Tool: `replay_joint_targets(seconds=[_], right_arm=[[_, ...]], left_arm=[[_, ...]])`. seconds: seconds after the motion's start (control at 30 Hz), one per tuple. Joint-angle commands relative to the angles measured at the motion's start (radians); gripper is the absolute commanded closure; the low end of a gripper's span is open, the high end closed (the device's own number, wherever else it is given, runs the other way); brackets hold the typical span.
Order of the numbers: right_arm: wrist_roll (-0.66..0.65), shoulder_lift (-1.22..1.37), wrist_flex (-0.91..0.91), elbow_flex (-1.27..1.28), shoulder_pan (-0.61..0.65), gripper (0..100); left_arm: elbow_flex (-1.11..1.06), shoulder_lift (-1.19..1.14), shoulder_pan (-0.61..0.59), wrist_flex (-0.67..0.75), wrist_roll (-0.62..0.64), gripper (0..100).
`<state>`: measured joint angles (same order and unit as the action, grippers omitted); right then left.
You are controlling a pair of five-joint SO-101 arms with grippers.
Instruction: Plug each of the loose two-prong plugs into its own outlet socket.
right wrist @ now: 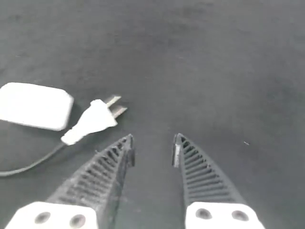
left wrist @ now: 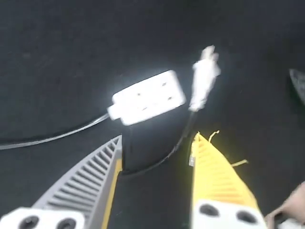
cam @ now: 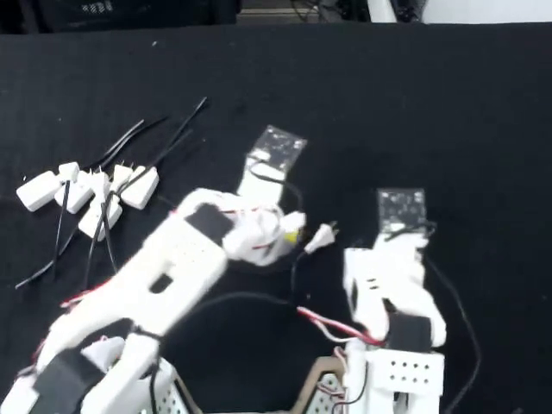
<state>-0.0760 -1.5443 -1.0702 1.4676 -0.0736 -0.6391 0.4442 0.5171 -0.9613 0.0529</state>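
Note:
A white outlet socket (left wrist: 147, 98) lies on the black cloth, its cord running off to one side. Just beside it lies a loose white two-prong plug (left wrist: 205, 78), prongs pointing away, not inserted. Its black cord (left wrist: 178, 143) passes between the fingers of my left gripper (left wrist: 157, 138), which is open, with one grey and one yellow finger. In the high view the plug (cam: 321, 237) lies right of the left gripper (cam: 291, 226). My right gripper (right wrist: 151, 143) is open and holds nothing. The same plug (right wrist: 95, 121) and the white socket block (right wrist: 33, 105) lie ahead of it, off to one side.
Several more white plugs with black cords (cam: 86, 190) lie heaped at the table's far left. The right arm (cam: 388, 285) stands close beside the left arm (cam: 172, 267). Bare black cloth (cam: 388, 103) covers the back and right of the table.

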Motion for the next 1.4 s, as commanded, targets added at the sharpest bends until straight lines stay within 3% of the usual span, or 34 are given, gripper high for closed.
replay_joint_targets(seconds=[0.0,0.07,0.2,0.37,0.5,0.8,1.03,1.17,1.37], right_arm=[[0.009,0.056,0.084,-0.018,0.087,87.1],[0.018,0.117,0.129,-0.028,0.129,87.1],[0.170,0.294,0.198,-0.099,0.187,84.9],[0.402,0.581,0.204,-0.234,0.230,72.3],[0.419,0.806,0.201,-0.320,0.230,74.7],[0.420,1.224,0.199,-0.562,0.230,76.6],[0.422,1.362,0.199,-0.679,0.230,89.7],[0.427,1.340,0.198,-0.693,0.230,85.3],[0.572,1.333,0.199,-0.688,0.232,76.0]], left_arm=[[-0.091,0.135,-0.176,-0.069,-0.115,77],[-0.193,0.166,-0.248,0.002,-0.127,77],[-0.369,0.212,-0.349,0.215,-0.120,77],[-0.515,0.238,-0.364,0.390,0.028,77],[-0.581,0.255,-0.374,0.482,0.091,77],[-0.607,0.296,-0.366,0.491,0.094,77],[-0.607,0.301,-0.366,0.491,0.091,77],[-0.607,0.301,-0.367,0.491,0.089,77],[-0.607,0.301,-0.366,0.493,0.089,77]])
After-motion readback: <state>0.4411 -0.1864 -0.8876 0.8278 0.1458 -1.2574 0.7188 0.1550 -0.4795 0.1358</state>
